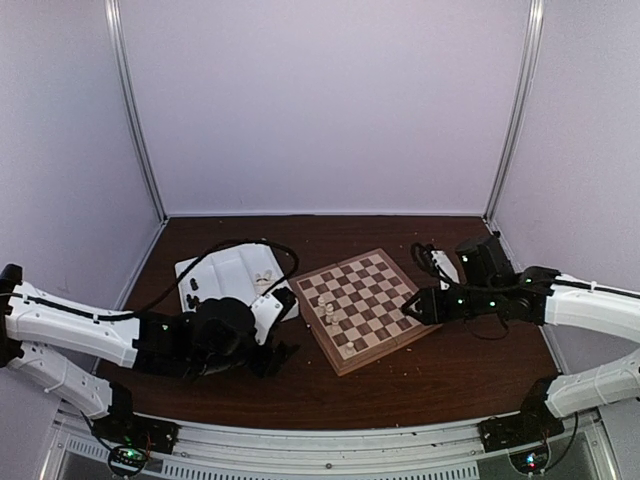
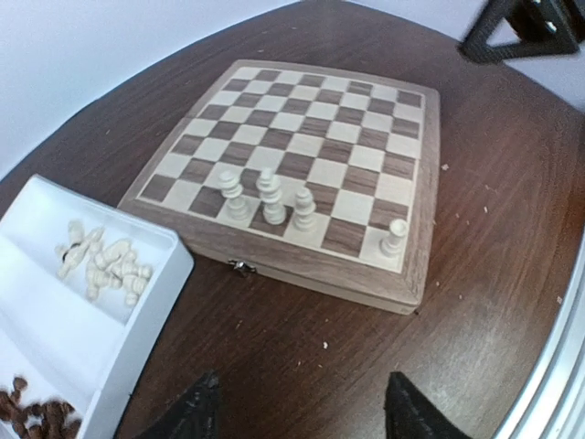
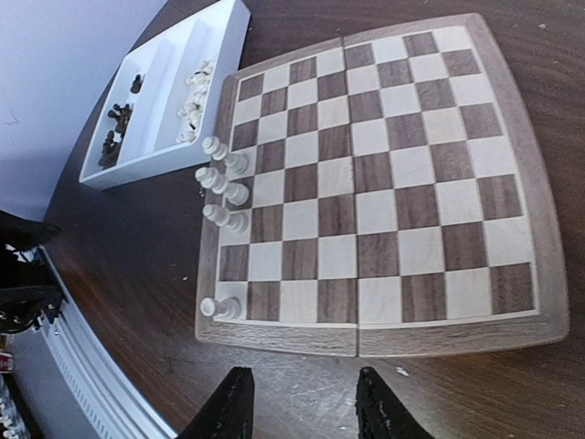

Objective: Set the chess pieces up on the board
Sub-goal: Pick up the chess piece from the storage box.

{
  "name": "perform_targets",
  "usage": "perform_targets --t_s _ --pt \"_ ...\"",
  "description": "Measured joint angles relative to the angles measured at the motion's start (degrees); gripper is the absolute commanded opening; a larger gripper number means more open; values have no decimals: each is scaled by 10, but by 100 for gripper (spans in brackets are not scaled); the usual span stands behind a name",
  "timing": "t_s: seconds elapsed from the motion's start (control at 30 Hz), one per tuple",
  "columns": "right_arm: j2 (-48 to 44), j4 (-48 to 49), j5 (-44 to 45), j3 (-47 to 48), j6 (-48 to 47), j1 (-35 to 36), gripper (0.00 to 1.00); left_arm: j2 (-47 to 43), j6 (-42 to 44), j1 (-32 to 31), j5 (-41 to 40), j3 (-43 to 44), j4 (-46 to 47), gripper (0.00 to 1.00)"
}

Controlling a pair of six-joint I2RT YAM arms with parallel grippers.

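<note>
Left end effector (image 2: pixel 302 416), right end effector (image 3: pixel 300 402): parted, empty; hazard: clustered chess pieces (image 2: pixel 271 195) on the board (image 2: pixel 366 119) toppling when neighbours arrive.

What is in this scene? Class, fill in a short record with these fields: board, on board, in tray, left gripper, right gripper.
board: checkered, lying on the table
on board: four cream pieces, upright in the edge row nearest the tray; one stands on a corner square
in tray: spare cream pieces and dark pieces, in separate compartments
left gripper: open, empty
right gripper: open, empty
</note>
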Motion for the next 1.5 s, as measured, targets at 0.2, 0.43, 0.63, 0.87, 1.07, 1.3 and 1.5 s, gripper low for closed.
perform_targets --t_s 0.2,0.43,0.63,0.87,1.07,1.3,1.5 --pt "-73 -28 89 -29 -56 -2 42 -16 -29 14 -74 63 -129 98" --pt "-170 -36 204 -95 -81 -3 46 -9 -75 164 -34 191 -253 97" --pt "-219 -21 262 -146 -102 -3 47 1 -82 216 -1 229 -306 77" --pt "-235 24 271 -194 -112 -3 52 97 -139 276 10 327 -384 55" --pt "-252 50 271 -203 -117 -3 54 191 -144 325 78 408 -425 48" --pt "-243 66 271 -204 -119 -3 55 303 -65 369 119 509 -479 35" --pt "-195 69 267 -203 -119 -3 55 438 -17 378 124 618 -521 36"
